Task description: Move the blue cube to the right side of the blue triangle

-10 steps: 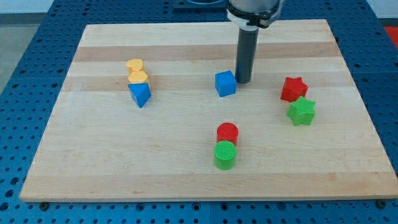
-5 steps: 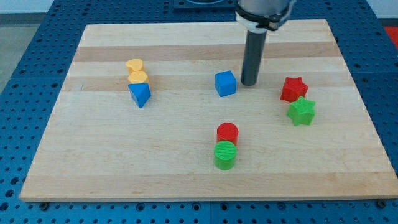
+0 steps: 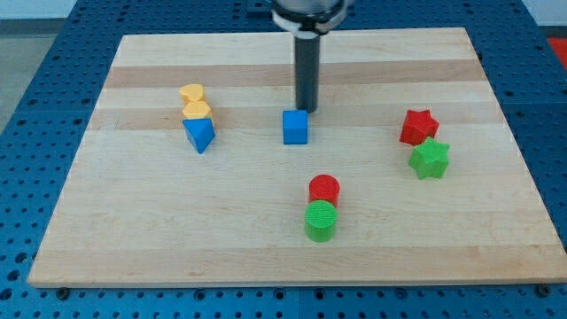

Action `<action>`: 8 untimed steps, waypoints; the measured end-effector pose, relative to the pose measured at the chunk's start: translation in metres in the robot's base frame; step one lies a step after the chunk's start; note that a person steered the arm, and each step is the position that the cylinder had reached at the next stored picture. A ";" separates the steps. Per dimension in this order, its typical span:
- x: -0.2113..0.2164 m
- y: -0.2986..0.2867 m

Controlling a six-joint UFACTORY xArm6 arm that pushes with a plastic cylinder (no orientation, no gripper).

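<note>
**Tip at the blue cube's top edge, mid-bench**

Near the middle of the bench [image 3: 266, 221], the blue cube [image 3: 296, 127] sat well apart from the blue triangle [image 3: 200, 136], which lay toward the view's left. Rod hung straight down; its tip [image 3: 306, 110] stood just above the cube's top-right corner in the view, touching it or nearly so; contact could not be confirmed. No gripper on this arm, only the plain rod, so nothing was held or clamped.

Yellow block [image 3: 194, 101], shape unclear, sat directly above the blue triangle, touching it. Red star [image 3: 418, 127] and green star [image 3: 430, 159] were close together at the view's right, the green one lower. Red cylinder [image 3: 324, 189] and green cylinder [image 3: 321, 221] were paired below the cube, the green nearer the view's bottom. Bare wood lay between cube and triangle.
</note>
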State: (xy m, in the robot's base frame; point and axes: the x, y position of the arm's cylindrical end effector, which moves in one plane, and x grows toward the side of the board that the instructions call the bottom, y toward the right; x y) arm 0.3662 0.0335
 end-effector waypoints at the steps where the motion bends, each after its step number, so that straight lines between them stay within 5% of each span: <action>1: 0.026 0.022; 8: 0.044 -0.054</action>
